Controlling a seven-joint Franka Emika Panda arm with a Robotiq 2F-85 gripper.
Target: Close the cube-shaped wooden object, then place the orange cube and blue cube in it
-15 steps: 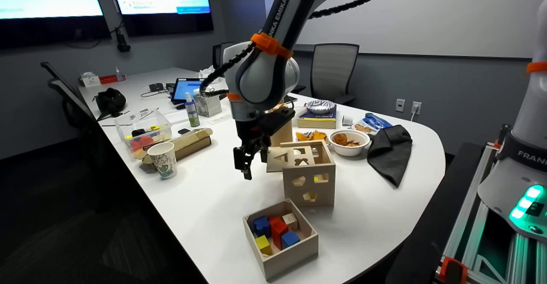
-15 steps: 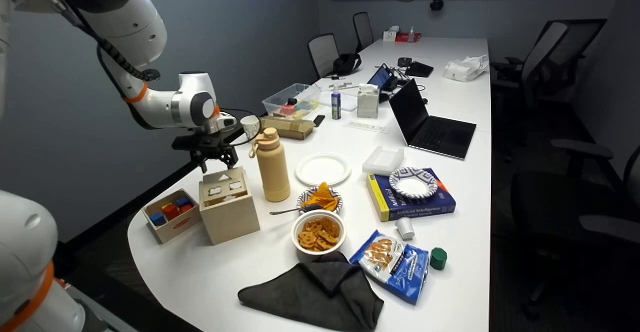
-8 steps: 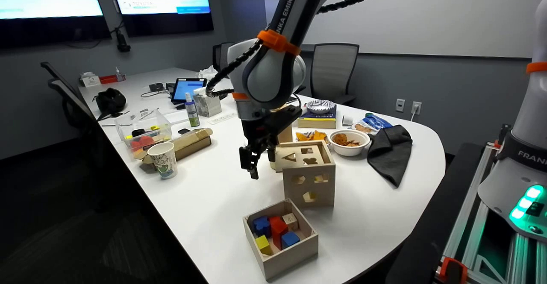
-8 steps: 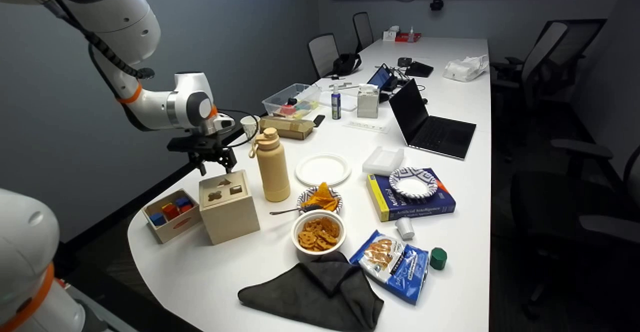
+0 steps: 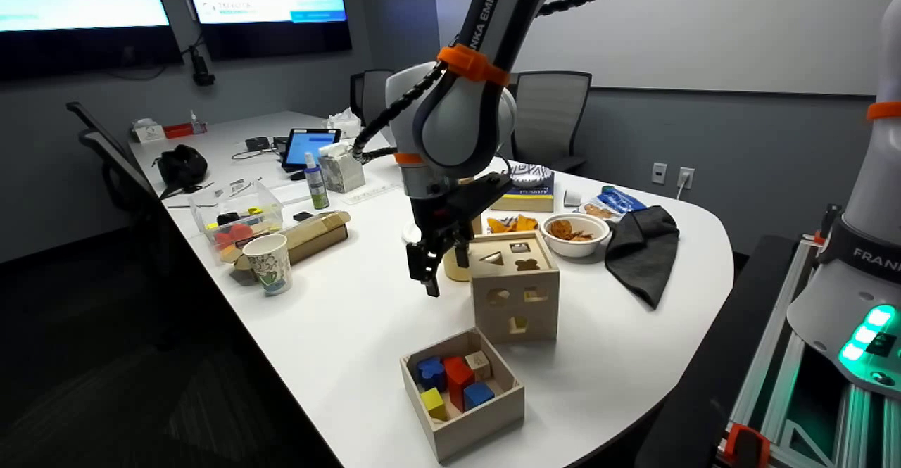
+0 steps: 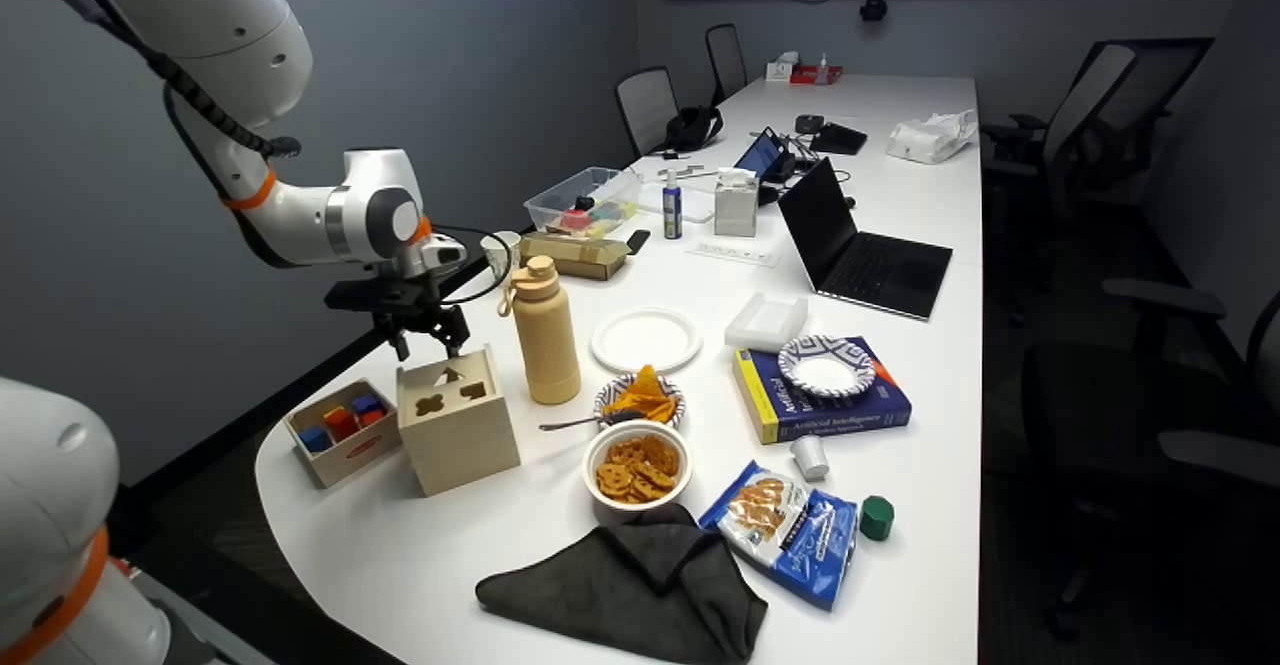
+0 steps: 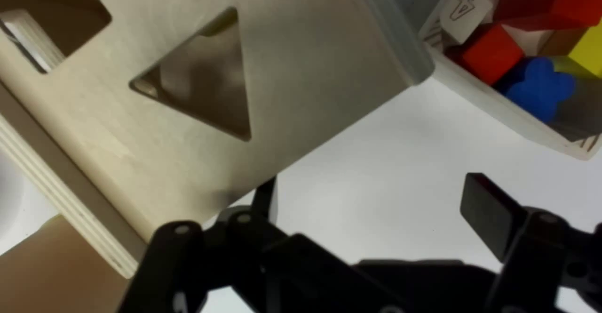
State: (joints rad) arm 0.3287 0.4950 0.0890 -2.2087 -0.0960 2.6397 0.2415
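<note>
While tool (image 7: pixel 374 200) gapes wide beside wooden box (image 5: pixel 516 299) | white table (image 5: pixel 605 362) cluttered | wall screens (image 5: pixel 269 9) lit

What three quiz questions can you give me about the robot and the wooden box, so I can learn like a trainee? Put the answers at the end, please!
1. True or false: the tool is open, with its jaws apart.
2. In an exterior view, one upright side of the wooden cube box has holes in it. How many can you count there?
a) one
b) three
c) six
3. Where does the blue cube lie?

Key:
1. True.
2. b) three.
3. In the shallow wooden tray.
</note>
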